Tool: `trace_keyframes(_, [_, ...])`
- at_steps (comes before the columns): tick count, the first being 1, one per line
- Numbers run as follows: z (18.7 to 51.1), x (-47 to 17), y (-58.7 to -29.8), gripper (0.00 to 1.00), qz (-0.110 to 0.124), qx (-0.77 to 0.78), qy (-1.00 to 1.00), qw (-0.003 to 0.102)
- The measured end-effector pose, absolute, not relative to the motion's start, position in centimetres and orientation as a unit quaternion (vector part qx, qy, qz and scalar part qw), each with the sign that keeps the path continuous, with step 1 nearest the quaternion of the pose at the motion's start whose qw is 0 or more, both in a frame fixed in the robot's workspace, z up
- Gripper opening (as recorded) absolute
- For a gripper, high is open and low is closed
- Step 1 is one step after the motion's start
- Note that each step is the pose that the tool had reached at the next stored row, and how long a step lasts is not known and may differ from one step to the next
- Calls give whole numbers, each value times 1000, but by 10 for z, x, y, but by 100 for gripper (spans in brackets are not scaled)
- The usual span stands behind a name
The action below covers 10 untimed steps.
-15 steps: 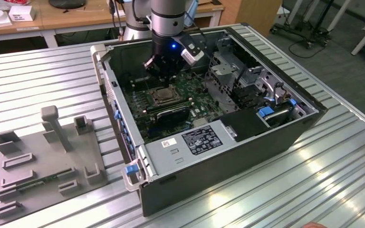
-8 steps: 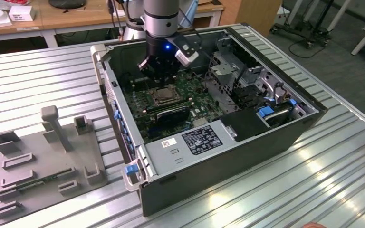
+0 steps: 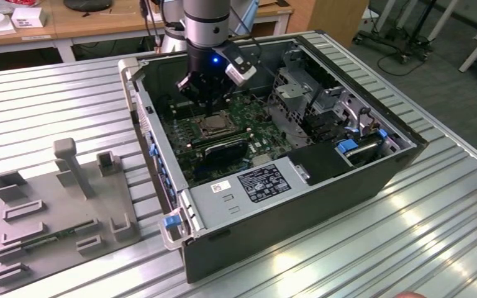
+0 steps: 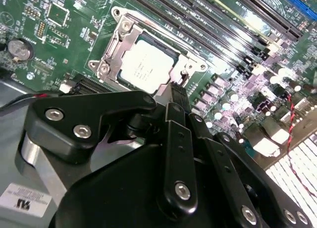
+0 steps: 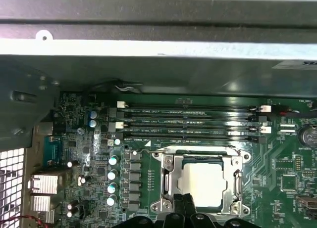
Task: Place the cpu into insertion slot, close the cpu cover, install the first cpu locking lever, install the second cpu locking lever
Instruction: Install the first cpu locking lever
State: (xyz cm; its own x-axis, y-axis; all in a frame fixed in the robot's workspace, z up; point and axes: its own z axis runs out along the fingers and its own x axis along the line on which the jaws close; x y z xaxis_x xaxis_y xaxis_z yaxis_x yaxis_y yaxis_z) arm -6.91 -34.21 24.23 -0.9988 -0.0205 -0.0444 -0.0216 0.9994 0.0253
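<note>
The cpu (image 5: 203,183) lies flat in the insertion slot (image 3: 213,124) on the green motherboard (image 3: 251,118), its pale grey face (image 4: 147,66) showing through the window of the cpu cover (image 5: 168,174). The silvery cpu cover (image 4: 115,49) lies down flat around the chip. My black gripper (image 3: 208,99) hangs just above the socket inside the open computer case. Its fingertips (image 4: 178,92) are pressed together at the socket's edge, and the same shut tips (image 5: 184,202) touch or hover at the cover's rim. Nothing shows between the fingers.
Several long memory slots (image 5: 188,121) run beside the socket. The case's metal walls (image 3: 151,133) and a drive cage (image 3: 305,93) surround the board. A grey fixture plate (image 3: 56,205) sits on the slatted metal table at the exterior view's left.
</note>
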Motion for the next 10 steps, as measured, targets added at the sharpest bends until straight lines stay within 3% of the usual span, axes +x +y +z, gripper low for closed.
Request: trace_keyframes(10, [251, -70, -342, 10, 17, -11, 1000, 22])
